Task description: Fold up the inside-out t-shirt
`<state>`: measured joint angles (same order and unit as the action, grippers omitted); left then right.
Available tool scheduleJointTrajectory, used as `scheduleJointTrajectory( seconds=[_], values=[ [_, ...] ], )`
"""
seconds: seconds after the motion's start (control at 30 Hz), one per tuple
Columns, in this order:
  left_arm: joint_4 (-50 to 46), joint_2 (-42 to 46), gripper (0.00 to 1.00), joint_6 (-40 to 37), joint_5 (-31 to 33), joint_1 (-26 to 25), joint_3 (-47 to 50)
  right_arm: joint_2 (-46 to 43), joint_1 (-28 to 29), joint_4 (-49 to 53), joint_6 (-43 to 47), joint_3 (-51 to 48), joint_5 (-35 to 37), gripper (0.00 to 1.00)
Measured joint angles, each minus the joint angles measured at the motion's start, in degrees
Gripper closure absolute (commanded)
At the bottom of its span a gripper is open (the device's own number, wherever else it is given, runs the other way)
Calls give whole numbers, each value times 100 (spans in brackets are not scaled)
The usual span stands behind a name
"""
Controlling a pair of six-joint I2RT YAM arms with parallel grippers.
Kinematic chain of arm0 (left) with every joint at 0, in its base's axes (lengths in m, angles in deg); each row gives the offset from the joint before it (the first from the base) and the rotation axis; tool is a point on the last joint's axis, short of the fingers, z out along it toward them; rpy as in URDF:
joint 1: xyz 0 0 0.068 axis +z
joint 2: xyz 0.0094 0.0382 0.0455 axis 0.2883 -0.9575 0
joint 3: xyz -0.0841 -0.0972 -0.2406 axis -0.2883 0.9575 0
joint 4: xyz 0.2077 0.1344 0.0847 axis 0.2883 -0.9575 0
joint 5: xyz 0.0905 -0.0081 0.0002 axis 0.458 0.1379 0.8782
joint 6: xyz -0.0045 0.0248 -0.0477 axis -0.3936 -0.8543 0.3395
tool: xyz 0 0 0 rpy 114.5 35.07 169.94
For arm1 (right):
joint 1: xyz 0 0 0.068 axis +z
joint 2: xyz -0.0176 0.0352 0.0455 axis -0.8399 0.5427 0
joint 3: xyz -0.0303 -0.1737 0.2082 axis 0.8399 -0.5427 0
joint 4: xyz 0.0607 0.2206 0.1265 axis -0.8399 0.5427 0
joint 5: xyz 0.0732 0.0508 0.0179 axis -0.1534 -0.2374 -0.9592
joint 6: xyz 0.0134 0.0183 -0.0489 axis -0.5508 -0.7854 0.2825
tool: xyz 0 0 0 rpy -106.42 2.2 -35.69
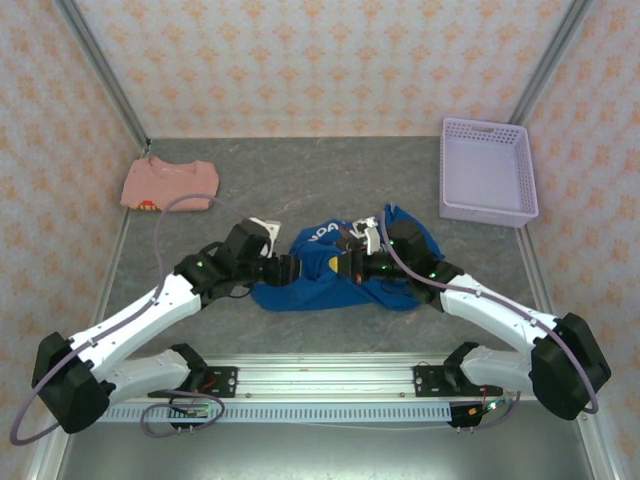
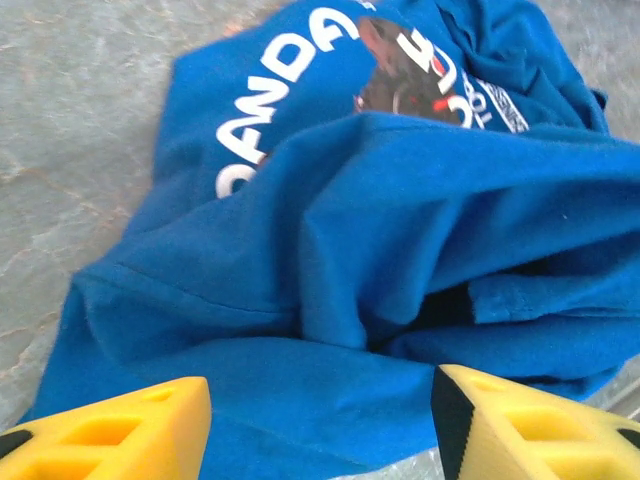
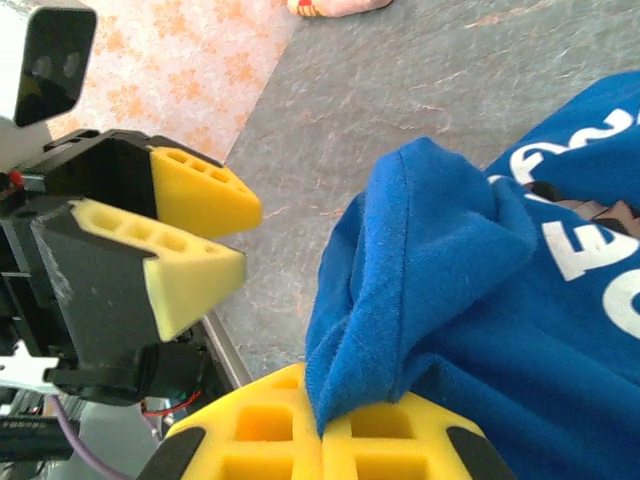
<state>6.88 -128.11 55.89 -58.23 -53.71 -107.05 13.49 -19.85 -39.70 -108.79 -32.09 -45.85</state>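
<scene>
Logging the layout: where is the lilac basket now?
Top view: the lilac basket sits at the table's far right corner, apart from the blue t-shirt at centre.

One blue t-shirt (image 1: pixel 312 290), one pink shirt (image 1: pixel 170 185), one lavender basket (image 1: pixel 490 212), and two grippers: left gripper (image 2: pixel 320 385), right gripper (image 3: pixel 320 432).

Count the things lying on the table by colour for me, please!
Blue: 1, the blue t-shirt
Pink: 1, the pink shirt
Purple: 1, the purple basket
Total: 3
</scene>
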Motion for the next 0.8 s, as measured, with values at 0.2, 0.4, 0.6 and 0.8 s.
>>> scheduleJointTrajectory(
  seconds=[0.2, 0.4, 0.6, 0.8],
  values=[
    [197, -1080, 41, -273, 0, -57, -271, -4, -11, 0, 9, 0, -138, 100],
    [511, -2116, 78, -476, -319, -125, -715, -31, -22, -11, 28, -35, -146, 100],
    [769, -2293, 100, -402, -1248, 13, -872, -546, -74, 874, 503, -63, 623, 99],
    [1569, -697, 100, 647, -3123, 616, -424, -894, -74, 1777, 1040, 129, 1694, 98]
  ],
)
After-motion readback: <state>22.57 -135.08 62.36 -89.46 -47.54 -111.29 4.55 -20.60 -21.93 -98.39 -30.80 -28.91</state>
